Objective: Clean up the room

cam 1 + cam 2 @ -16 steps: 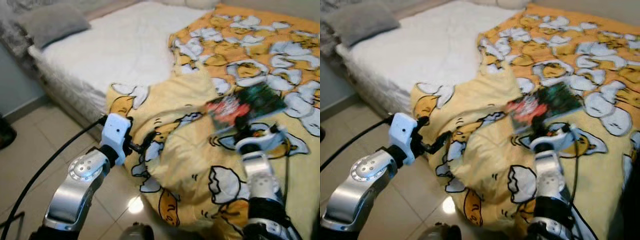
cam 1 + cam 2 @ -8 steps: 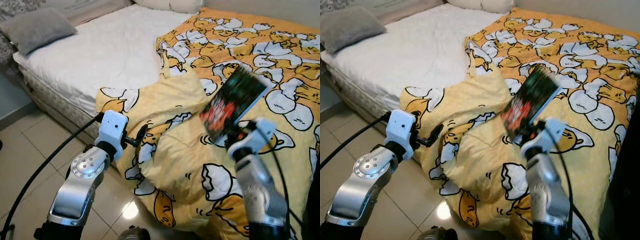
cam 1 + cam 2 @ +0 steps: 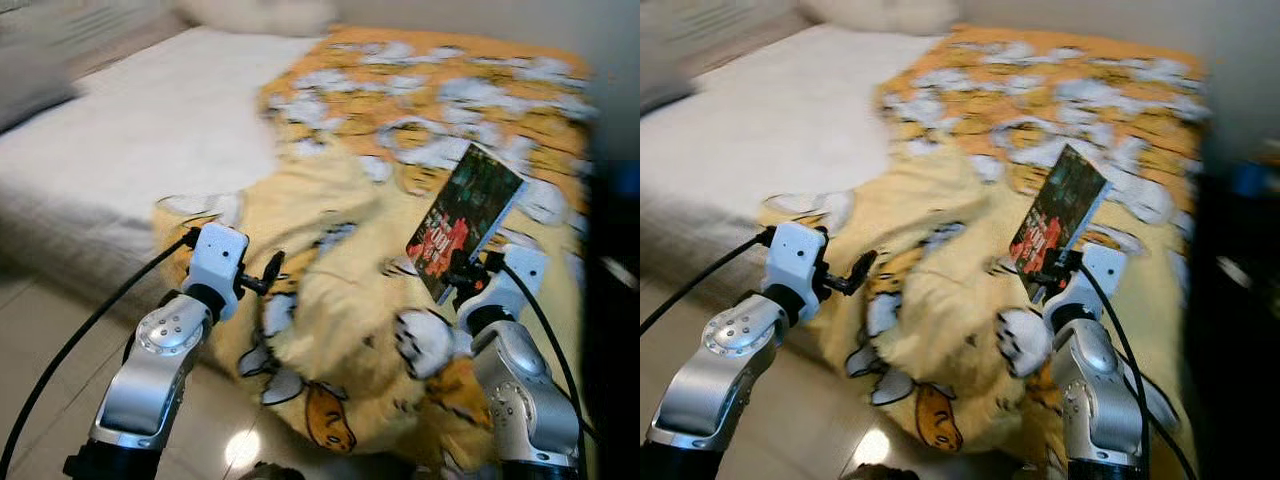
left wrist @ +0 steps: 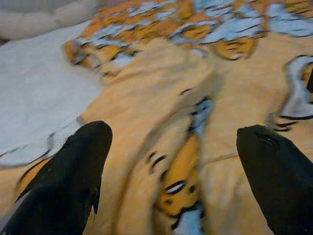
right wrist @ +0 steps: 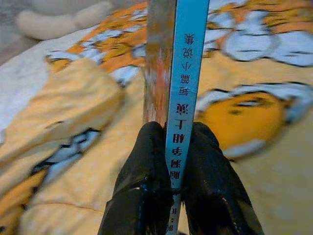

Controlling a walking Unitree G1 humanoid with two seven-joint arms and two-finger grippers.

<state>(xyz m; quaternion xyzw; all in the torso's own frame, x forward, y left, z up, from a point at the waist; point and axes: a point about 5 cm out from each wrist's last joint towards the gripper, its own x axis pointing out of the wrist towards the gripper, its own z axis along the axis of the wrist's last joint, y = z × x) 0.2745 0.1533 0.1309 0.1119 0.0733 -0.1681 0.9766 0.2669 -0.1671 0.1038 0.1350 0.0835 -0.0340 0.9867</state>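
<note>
Jaws of the right gripper [image 5: 168,169] are clamped on the lower edge of one thin paperback book with a dark green and red cover and a pale blue spine [image 3: 463,220], held tilted in the air above the rumpled yellow quilt printed with egg-yolk cartoons [image 3: 350,300]. Left gripper [image 4: 171,166] hovers with its jaws spread wide over the quilt's hanging corner — holding nothing. The pinch sits low on the book, so carrying it well likely means slow wrist turns and keeping the spine squeezed flat. Counted: one book, one quilt, one white mattress [image 3: 130,130], two grippers — views are blurred.
</note>
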